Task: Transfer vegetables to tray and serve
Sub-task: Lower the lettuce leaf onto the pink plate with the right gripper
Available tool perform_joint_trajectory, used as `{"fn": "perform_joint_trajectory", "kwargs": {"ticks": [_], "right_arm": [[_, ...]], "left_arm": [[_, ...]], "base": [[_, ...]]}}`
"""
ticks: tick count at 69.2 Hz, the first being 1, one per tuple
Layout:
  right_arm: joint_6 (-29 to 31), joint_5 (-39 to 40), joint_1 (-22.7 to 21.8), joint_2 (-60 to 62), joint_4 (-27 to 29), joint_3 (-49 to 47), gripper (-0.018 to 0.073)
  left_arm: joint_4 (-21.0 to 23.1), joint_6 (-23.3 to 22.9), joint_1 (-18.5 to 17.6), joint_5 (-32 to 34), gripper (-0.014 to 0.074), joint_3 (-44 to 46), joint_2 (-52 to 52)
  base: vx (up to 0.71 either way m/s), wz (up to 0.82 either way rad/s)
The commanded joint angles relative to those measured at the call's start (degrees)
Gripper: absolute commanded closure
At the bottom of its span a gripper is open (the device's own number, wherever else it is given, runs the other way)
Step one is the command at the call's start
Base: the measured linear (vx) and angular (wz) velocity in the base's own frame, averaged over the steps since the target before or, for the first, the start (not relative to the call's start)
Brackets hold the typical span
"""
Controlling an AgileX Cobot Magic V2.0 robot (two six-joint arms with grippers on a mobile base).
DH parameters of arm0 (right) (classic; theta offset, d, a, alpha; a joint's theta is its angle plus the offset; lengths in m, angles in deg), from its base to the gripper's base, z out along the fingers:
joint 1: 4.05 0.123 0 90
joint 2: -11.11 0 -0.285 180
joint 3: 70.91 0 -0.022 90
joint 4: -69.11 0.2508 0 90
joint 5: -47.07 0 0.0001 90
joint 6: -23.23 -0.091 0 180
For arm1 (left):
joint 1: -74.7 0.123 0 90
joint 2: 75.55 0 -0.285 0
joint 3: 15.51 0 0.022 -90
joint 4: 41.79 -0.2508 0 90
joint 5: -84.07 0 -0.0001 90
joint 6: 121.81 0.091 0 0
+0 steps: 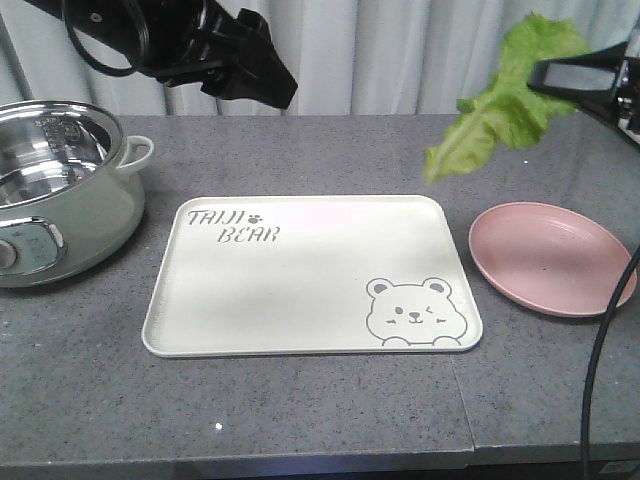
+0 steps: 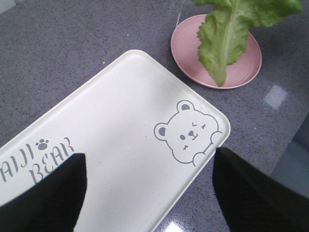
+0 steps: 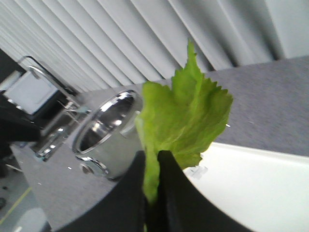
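Front view: the vegetables (image 1: 510,95) hang at two o'clock of the tray (image 1: 300,270), nothing on it yet. Left wrist: left end effector (image 2: 149,154) gapes apart, empty. Right wrist: right end effector (image 3: 150,157) clamps the vegetables. Placing, serving remain.

- One cream tray (image 1: 300,290), printed with one bear drawing (image 1: 415,312) and two grey words.
- One round pink plate (image 1: 550,255).
- One steel-lined pot (image 1: 60,190).
- One green lettuce (image 1: 510,100) leaf.
- Two black arms, the left arm (image 1: 190,40) and the right arm (image 1: 600,80), each with one pair of jaws.
- One grey counter (image 1: 300,420).
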Motion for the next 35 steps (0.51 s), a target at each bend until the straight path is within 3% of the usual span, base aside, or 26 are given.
{"fn": "perform_joint_trajectory", "kwargs": {"ticks": [1,15,35], "right_arm": [[-2.4,-1.7,-3.6,2.4,-4.3,-1.7,0.0565],[-4.2,4.1,-5.9,2.2,-17.1,-1.7,0.0564],[-3.0,8.6,-5.8,-5.0,-18.0,-1.8,0.0561]], "left_arm": [[0.2,-0.5,-0.2,1.8,0.0083,1.5,2.6],[0.1,-0.5,-0.2,1.7,0.0083,1.5,2.6],[0.1,-0.5,-0.2,1.0,0.0083,1.5,2.6]], "base": [[0.00,0.00],[0.00,0.00],[0.00,0.00]]}}
